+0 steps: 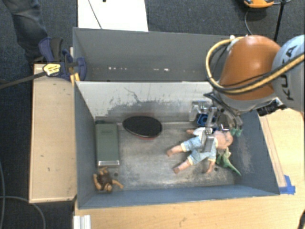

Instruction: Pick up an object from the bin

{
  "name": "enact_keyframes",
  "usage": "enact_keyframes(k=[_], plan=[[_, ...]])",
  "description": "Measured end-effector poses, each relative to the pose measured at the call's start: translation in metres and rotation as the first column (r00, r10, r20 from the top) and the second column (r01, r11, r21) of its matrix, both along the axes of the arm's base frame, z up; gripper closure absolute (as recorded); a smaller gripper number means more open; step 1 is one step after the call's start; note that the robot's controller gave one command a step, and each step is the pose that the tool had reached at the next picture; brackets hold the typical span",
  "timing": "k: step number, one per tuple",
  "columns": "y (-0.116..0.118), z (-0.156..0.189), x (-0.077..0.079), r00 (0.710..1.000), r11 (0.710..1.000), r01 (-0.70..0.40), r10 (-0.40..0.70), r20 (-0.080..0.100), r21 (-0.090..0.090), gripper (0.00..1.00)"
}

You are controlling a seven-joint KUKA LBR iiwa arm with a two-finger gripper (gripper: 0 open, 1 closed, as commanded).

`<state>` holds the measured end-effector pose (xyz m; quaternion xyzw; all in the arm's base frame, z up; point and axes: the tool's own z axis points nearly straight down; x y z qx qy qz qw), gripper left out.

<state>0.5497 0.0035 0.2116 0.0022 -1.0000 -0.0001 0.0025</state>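
Grey bin on dark carpet. My end effector hangs right of centre, directly over the blue-clothed doll. The doll's long axis runs from its head at right down-left to its legs. I can't tell whether it's released or clenched.

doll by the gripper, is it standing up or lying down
Lying down: the doll is flat on the floor of the bin, legs stretched left, head right beside the green dinosaur, with the gripper above its torso.
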Motion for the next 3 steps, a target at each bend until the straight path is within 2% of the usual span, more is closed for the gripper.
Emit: enact_keyframes(k=[1, 2, 3], plan=[[0.0, 0.005, 0.001, 1.0, 1.0, 0.0, 0.0, 0.008, 0.0, 0.0], [0.03, -0.034, -0.003, 0.998, 0.998, -0.065, 0.065, 0.014, -0.001, 0.0], [0.003, -0.09, 0.016, 0.978, 0.978, -0.211, 0.211, 0.009, 0.001, 0.0]])
